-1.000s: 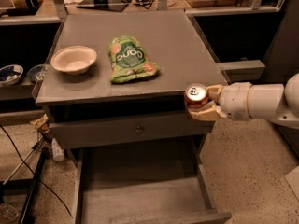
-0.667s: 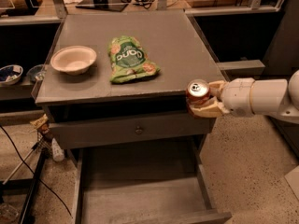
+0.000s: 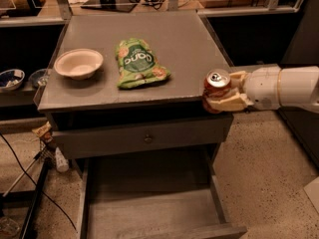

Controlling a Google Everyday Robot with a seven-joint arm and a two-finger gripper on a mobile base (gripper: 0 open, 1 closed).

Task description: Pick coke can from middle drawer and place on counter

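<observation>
The coke can [image 3: 217,85], red with a shiny silver top, is held upright in my gripper [image 3: 225,92] at the front right corner of the counter [image 3: 179,49]. The can's top stands a little above the counter's surface. The gripper's tan fingers [image 3: 224,103] are shut around the can, and the white arm reaches in from the right. The middle drawer [image 3: 149,208] is pulled open below, and its grey floor is bare.
A green snack bag [image 3: 138,63] lies in the middle of the counter. A white bowl [image 3: 78,63] stands at the counter's left. The drawer front with a small knob [image 3: 147,138] is shut above the open drawer. Cables and clutter lie on the floor at the left.
The gripper with the coke can has risen a little and shifted slightly right, staying at the counter's front right corner. Nothing else moved.
</observation>
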